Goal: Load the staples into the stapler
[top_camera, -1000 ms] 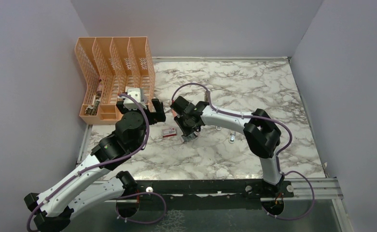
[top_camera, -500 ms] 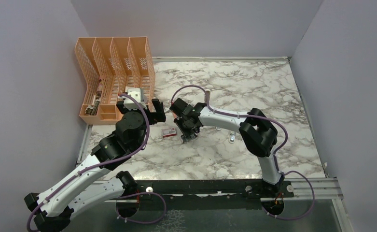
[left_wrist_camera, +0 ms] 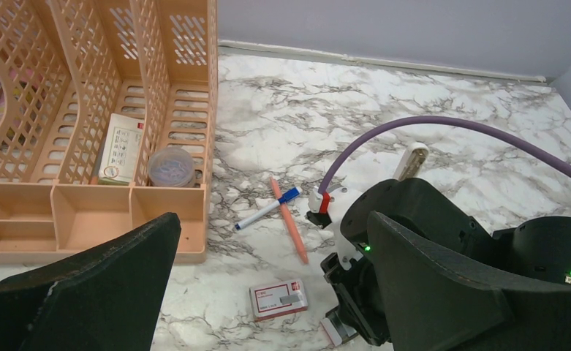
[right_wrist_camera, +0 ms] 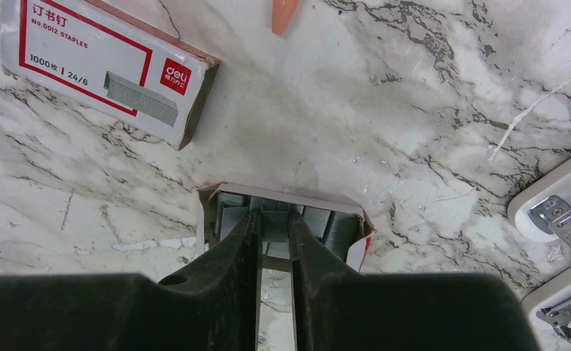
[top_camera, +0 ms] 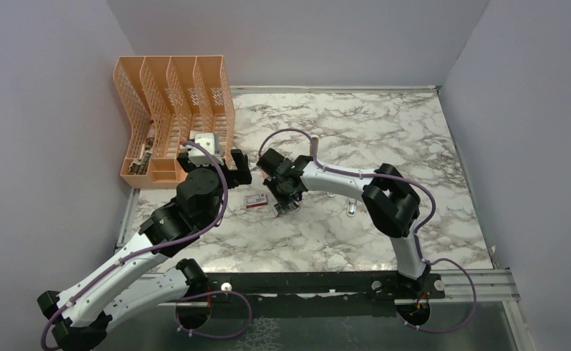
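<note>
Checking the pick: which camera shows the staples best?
The right wrist view: the staples lie close up in their open tray, at the right tool. The left wrist view shows only a tray corner; the top view hides them beneath that tool.

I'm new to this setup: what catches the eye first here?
The right gripper stands out, black fingers pinching grey metallic staples in an open cardboard tray, near the middle. Beside it lies the red-and-white staple box; a tall orange slotted desk organizer stands back-left.
</note>
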{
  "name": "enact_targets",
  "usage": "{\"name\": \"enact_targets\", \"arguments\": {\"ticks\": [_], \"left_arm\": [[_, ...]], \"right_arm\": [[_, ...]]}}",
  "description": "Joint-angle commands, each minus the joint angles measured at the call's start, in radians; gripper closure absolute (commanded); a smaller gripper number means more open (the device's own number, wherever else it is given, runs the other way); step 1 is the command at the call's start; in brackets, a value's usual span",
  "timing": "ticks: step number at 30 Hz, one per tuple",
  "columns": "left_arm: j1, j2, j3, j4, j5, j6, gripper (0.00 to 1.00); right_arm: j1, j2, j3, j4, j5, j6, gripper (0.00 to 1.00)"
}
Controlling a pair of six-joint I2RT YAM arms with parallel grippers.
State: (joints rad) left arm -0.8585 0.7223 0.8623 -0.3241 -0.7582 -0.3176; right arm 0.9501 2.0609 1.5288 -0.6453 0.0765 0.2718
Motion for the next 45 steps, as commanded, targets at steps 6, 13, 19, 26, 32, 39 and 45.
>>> {"name": "enact_targets", "arguments": {"ticks": [6, 13, 19, 26, 32, 39, 45], "left_arm": [[0.003, 0.004, -0.006, 0.003, -0.020, -0.001, 0.01], [0.003, 0.009, -0.005, 0.003, -0.011, -0.005, 0.01], [0.002, 0.014, -0.005, 0.005, -0.002, -0.009, 0.01], [0.003, 0.025, -0.005, 0.005, 0.005, -0.009, 0.01], [0.003, 0.023, -0.005, 0.005, 0.003, -0.009, 0.01], [0.003, 0.014, -0.009, 0.005, 0.001, -0.009, 0.01], [0.003, 0.027, -0.006, 0.008, 0.009, -0.009, 0.01]], "right_arm": [[0.007, -0.114, -0.055, 0.055, 0.026, 0.039, 0.79], [0.006, -0.267, -0.221, 0.050, 0.047, 0.132, 0.79], [0.007, -0.329, -0.383, -0.020, 0.108, 0.272, 0.79], [0.007, -0.334, -0.488, -0.011, 0.081, 0.391, 0.79], [0.007, -0.309, -0.486, -0.016, 0.083, 0.424, 0.69], [0.007, -0.298, -0.457, -0.018, 0.106, 0.434, 0.64], [0.007, -0.306, -0.461, 0.002, 0.112, 0.418, 0.67]]}}
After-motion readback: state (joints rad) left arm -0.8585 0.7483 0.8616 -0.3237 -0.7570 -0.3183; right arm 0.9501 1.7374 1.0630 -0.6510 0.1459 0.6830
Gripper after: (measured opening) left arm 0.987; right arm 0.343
